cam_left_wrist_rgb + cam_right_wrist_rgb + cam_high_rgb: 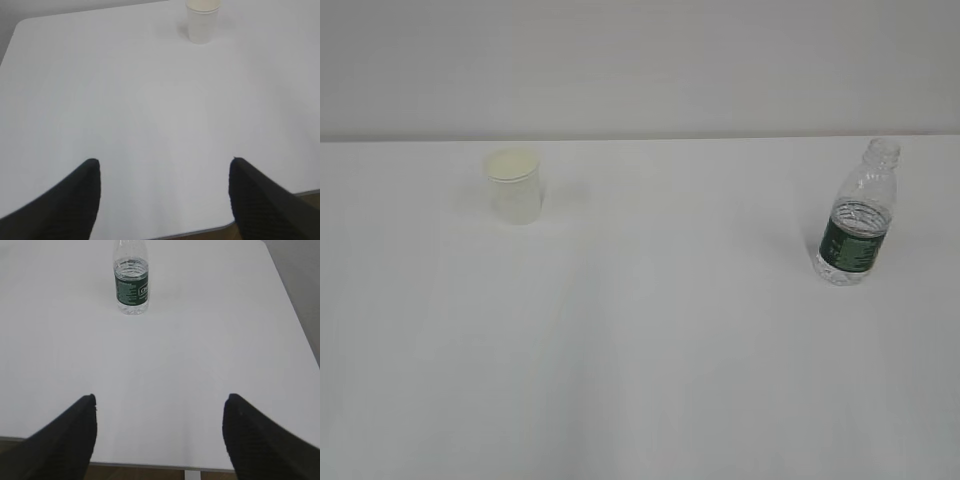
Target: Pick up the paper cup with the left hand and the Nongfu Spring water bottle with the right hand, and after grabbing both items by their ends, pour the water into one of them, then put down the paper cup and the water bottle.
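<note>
Both grippers open and empty, cup and bottle standing untouched on the white table.

The left hand [164, 172] and the right hand [159, 410] each hold their jaws spread wide over bare table [650, 350], grasping nothing. The paper cup [514, 185] stands upright, mouth up, in the upper left of the exterior view. The Nongfu Spring water bottle [858, 215] stands at the right edge, long axis vertical, uncapped neck upward; its dark green label carries white lettering, too blurred to read.
</note>
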Available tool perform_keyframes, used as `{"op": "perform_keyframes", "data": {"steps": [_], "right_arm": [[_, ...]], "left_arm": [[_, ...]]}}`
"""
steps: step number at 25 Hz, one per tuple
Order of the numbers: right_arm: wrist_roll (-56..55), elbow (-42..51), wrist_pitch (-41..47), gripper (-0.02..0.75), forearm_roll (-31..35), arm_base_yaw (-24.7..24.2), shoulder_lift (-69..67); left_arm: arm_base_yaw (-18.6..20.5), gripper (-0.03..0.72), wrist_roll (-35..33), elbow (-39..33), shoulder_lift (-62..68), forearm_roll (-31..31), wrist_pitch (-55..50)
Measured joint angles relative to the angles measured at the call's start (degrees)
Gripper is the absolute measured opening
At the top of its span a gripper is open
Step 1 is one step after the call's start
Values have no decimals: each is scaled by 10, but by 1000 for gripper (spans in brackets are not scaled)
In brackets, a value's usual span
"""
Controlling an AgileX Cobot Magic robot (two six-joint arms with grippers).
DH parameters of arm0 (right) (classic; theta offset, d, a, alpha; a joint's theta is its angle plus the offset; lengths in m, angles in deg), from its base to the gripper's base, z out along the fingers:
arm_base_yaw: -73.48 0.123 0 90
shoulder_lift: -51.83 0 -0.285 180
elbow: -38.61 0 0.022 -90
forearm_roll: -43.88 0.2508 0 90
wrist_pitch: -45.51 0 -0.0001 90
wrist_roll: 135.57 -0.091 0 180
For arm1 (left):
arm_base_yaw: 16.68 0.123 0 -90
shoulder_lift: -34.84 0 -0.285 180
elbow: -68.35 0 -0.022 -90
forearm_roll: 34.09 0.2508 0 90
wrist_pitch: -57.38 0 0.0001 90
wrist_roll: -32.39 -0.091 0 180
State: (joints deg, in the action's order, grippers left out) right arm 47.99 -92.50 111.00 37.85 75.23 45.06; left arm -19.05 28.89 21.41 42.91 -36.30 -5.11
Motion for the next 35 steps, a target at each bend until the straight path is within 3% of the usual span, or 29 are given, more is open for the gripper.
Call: {"op": "perform_keyframes", "data": {"steps": [28, 35], "right_arm": [[0, -10, -1, 587, 0, 0, 0], [1, -22, -55, 587, 6, 0, 0]], "left_arm": [[0, 567, 0, 2, 0, -1, 3], [0, 558, 0, 13, 0, -11, 36]]}}
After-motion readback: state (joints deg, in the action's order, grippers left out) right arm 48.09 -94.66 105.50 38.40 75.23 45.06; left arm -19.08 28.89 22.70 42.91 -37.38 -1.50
